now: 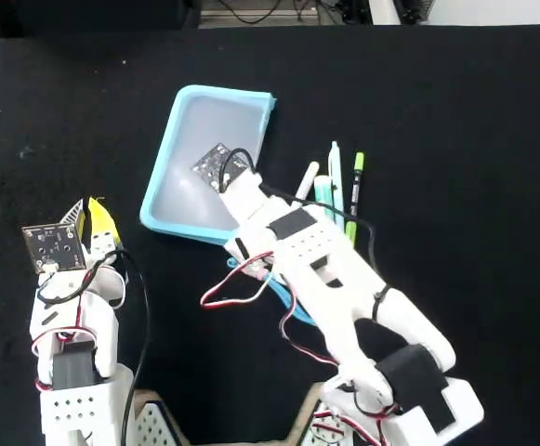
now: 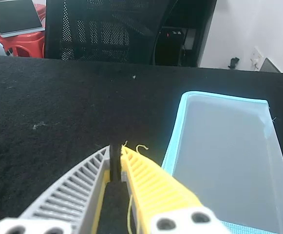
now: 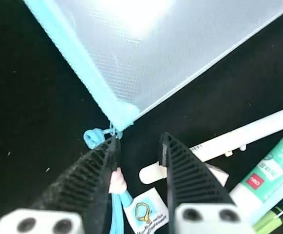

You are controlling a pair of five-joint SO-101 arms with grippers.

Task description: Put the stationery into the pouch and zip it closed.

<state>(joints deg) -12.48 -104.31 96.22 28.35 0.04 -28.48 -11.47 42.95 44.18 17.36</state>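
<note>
A translucent pouch (image 1: 209,139) with a light-blue zip edge lies flat at the table's middle. To its right lie the stationery: a white pen (image 1: 305,179), a glue stick (image 1: 323,197), a white-and-green pen (image 1: 335,172) and a green pen (image 1: 355,190). My right arm (image 1: 297,243) leans over the pouch's near right corner. My right gripper (image 3: 139,140) is open just above the zip pull (image 3: 113,130), with its blue cord (image 3: 93,137) and tag (image 3: 143,212) between the fingers. The white pen (image 3: 238,139) and the glue stick (image 3: 273,170) lie close beside it. My left gripper (image 2: 115,151) is shut and empty, left of the pouch (image 2: 229,161).
Black cloth covers the table (image 1: 465,139). The left arm's yellow finger (image 1: 99,221) sits near the pouch's near left corner. A black mesh chair (image 2: 112,29) stands beyond the far edge.
</note>
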